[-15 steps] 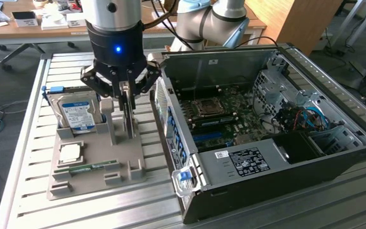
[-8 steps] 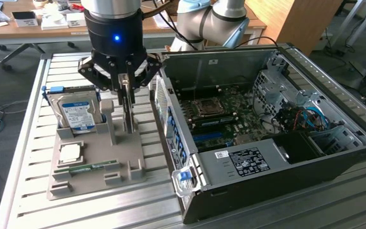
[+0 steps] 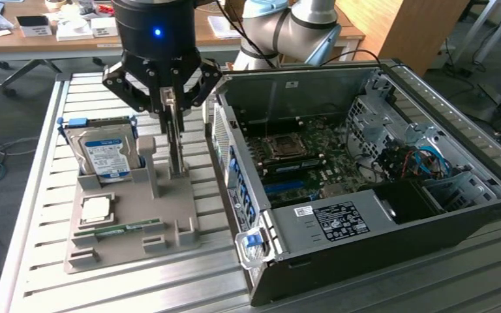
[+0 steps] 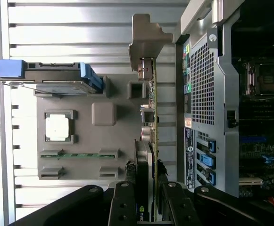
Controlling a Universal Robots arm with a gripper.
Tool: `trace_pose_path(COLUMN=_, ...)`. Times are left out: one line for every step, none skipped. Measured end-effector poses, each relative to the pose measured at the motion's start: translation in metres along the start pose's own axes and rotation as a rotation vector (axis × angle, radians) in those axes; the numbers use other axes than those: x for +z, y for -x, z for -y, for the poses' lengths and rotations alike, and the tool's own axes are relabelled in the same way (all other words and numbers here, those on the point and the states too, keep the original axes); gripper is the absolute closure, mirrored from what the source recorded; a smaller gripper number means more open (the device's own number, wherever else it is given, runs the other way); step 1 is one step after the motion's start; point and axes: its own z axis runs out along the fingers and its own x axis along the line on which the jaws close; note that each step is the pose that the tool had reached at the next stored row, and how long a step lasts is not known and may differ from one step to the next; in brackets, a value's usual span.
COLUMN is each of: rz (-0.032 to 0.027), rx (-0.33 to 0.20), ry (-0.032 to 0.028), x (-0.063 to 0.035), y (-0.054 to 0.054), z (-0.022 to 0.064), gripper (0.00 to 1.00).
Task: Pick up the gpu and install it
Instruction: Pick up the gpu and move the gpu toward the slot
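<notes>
Closed on the gpu (image 3: 175, 147) (image 4: 153, 108), your jaws hold one finger against each face of the card, and the gripper (image 3: 170, 107) (image 4: 147, 175) hangs straight above it. You have the open case (image 3: 364, 261) (image 4: 205, 84) as the biggest thing on the slatted table (image 3: 33, 215) (image 4: 80, 28); it lies on its side on the exterior view's right, with the motherboard (image 3: 312, 150) facing up and a labelled power supply (image 3: 338, 218) at its near end. Just beside the case, on the exterior view's left, you see the grey holder (image 3: 133, 251) (image 4: 122, 136) lying flat on the slats. At the holder's far end the hard drive (image 3: 107, 156) (image 4: 52, 82) stands in its slot, leaning a little, blue-and-white label towards you. The gpu stands upright on edge along the side of the holder nearest the case, thin and dark, its lower edge down at the holder's grey posts; you cannot tell from either view whether it has lifted clear of them. Your wrist view shows the card edge-on running away from the fingers (image 4: 129, 172), with the case's rear panel close alongside. Nearer the front of the holder the cpu (image 3: 96, 208) (image 4: 57, 127) lies flat in its square pocket. Just in front of it the memory stick (image 3: 115, 229) (image 4: 78, 154) lies in its narrow slot, well apart from the gripper.
</notes>
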Motion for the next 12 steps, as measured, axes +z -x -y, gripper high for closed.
trace_pose_path(rz=0.0001, rx=0.000, ry=0.0001, x=-0.0019, y=0.000, z=-0.0001, gripper=0.73)
trace_pose_path(rz=0.0000, rx=0.000, ry=0.0000, x=-0.0037, y=0.000, z=-0.0002, gripper=0.73)
trace_pose_path(rz=0.0001, rx=0.000, ry=0.0001, x=-0.0053, y=0.000, z=-0.0003, gripper=0.73)
trace_pose_path(rz=0.0001, rx=0.000, ry=0.0001, x=-0.0067, y=0.000, z=-0.0004, gripper=0.73)
trace_pose_path(rz=0.0001, rx=0.000, ry=0.0001, x=-0.0079, y=0.000, z=-0.0004, gripper=0.73)
trace_pose_path(rz=0.0001, rx=0.000, ry=0.0001, x=-0.0090, y=0.000, z=-0.0005, gripper=0.73)
trace_pose_path(rz=0.0001, rx=0.000, ry=0.0001, x=-0.0100, y=0.000, z=-0.0005, gripper=0.73)
trace_pose_path(rz=0.0000, rx=0.000, ry=0.0001, x=-0.0111, y=0.000, z=-0.0006, gripper=0.73)
trace_pose_path(rz=0.0000, rx=0.000, ry=0.0000, x=-0.0124, y=0.000, z=-0.0007, gripper=0.73)
trace_pose_path(rz=0.0000, rx=0.000, ry=0.0000, x=-0.0139, y=0.000, z=-0.0007, gripper=0.73)
trace_pose_path(rz=0.0001, rx=0.000, ry=0.0001, x=-0.0150, y=0.000, z=-0.0008, gripper=0.73)
trace_pose_path(rz=0.0001, rx=0.000, ry=0.0001, x=-0.0163, y=0.000, z=-0.0009, gripper=0.73)
